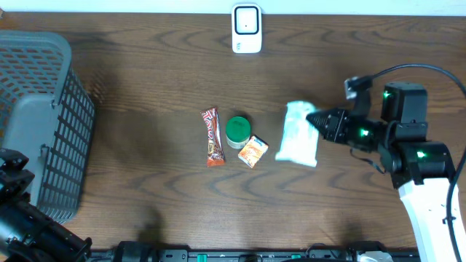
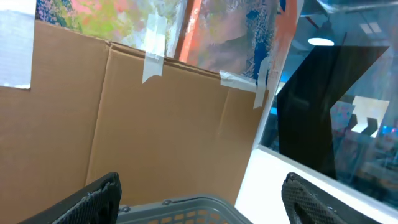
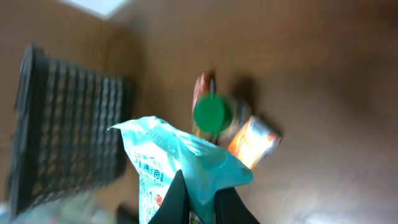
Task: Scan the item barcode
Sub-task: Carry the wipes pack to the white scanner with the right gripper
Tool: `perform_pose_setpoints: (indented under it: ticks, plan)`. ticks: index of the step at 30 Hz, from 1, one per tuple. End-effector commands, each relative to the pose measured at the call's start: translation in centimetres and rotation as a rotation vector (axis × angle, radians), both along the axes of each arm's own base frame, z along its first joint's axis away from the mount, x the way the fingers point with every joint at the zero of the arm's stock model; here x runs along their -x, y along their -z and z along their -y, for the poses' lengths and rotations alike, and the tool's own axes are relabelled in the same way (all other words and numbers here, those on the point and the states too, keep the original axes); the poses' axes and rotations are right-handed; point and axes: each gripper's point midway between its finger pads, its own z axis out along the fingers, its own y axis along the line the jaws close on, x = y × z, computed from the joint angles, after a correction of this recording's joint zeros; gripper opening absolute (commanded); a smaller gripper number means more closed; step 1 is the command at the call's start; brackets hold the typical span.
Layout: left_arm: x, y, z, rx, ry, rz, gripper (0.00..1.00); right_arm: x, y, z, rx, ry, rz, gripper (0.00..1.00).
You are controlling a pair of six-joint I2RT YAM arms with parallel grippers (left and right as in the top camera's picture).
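A pale teal and white packet (image 1: 297, 133) hangs in the air over the table, right of its middle, and my right gripper (image 1: 316, 119) is shut on its right edge. In the right wrist view the packet (image 3: 163, 163) is pinched between the two black fingers (image 3: 171, 200), its plastic bunched above them. The white barcode scanner (image 1: 246, 29) stands at the table's far edge. My left gripper (image 2: 202, 199) is open with nothing between its fingers, above the grey basket rim (image 2: 186, 206) and facing a cardboard wall.
A grey mesh basket (image 1: 42, 120) fills the left side. A red-brown snack bar (image 1: 212, 137), a green-lidded jar (image 1: 237, 132) and a small orange box (image 1: 253, 151) sit together left of the packet. The left arm (image 1: 18, 207) is at the near left corner.
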Motion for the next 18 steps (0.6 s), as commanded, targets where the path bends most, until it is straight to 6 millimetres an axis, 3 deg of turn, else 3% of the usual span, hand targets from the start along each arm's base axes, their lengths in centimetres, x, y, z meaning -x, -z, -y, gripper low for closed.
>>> perform_pose_setpoints:
  ticks: [1, 5, 8, 15, 18]
  plan:
    - [1.2, -0.3, -0.1, 0.033, 0.017, 0.082, 0.83, -2.3, -2.1, 1.4, 0.094, 0.083, 0.163, 0.01]
    - [2.0, -0.3, -0.1, 0.058, 0.03, 0.135, 0.83, -5.5, -5.8, 1.3, 0.174, 0.089, 0.435, 0.01]
    - [2.8, -0.4, -0.2, 0.067, 0.035, 0.165, 0.83, -7.5, -7.4, 1.3, 0.322, 0.093, 0.609, 0.01]
    - [3.9, -0.3, -0.2, 0.067, 0.035, 0.18, 0.83, -12.3, -8.5, -1.1, 0.736, 0.062, 0.931, 0.01]
    - [3.9, -0.3, -0.3, 0.067, 0.035, 0.178, 0.83, -14.8, -8.8, -1.9, 0.898, 0.131, 1.028, 0.01]
